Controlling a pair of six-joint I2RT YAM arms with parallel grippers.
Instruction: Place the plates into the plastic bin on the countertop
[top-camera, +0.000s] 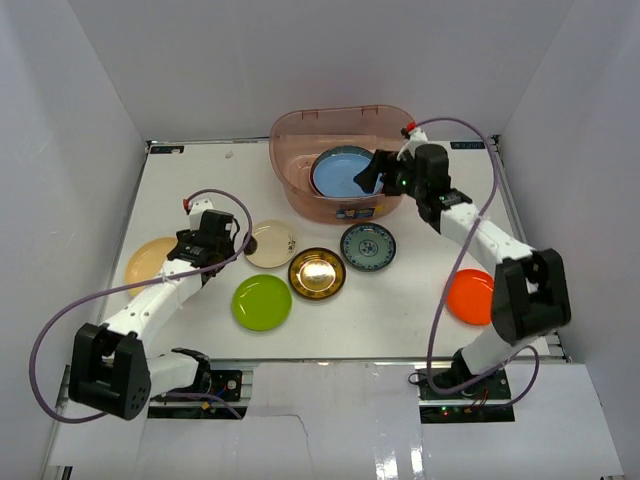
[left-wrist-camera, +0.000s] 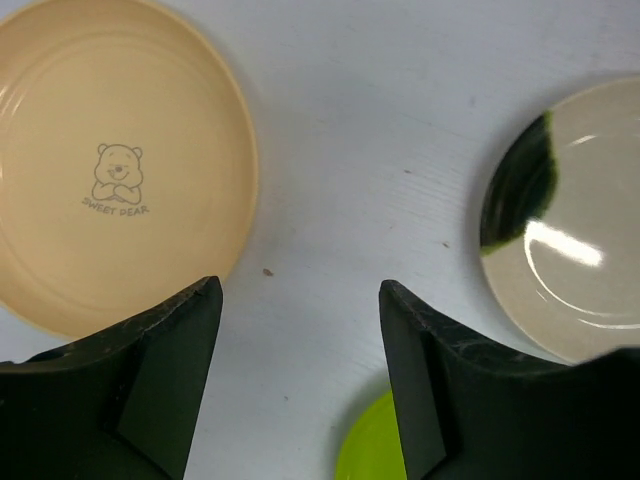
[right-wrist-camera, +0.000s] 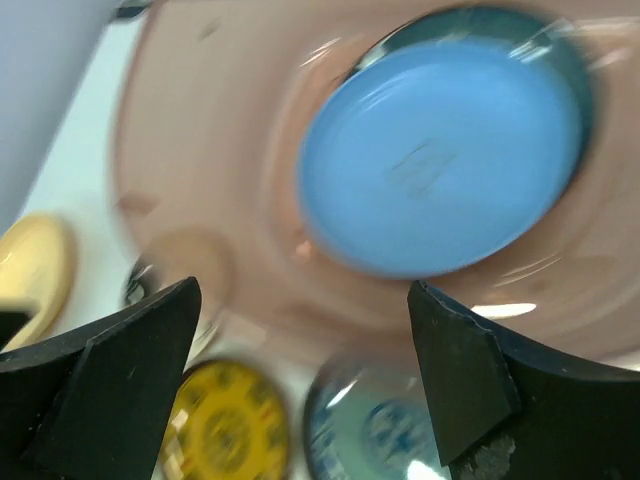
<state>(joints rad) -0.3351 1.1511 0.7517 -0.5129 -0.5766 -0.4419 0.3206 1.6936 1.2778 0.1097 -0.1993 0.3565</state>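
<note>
Six plates lie outside the plastic bin (top-camera: 290, 170): nearest the lime green plate (top-camera: 262, 302) and orange plate (top-camera: 470, 296), then gold plate (top-camera: 317, 272), tan plate (top-camera: 150, 260), cream plate (top-camera: 271, 243) and patterned plate (top-camera: 368, 247). The left gripper (left-wrist-camera: 300, 370) hangs wide and empty over bare countertop (top-camera: 200, 180) between tan and cream. Farthest, the right gripper (right-wrist-camera: 300, 380), jaws spread and empty, hovers over the bin, where a light blue plate (top-camera: 340, 172) lies (a dark teal plate's rim shows beneath). Nothing seems to block either arm.

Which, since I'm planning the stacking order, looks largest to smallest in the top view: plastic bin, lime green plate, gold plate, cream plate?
1. plastic bin, by far the largest.
2. lime green plate and gold plate: too alike to rank.
3. cream plate, slightly smaller.
</note>
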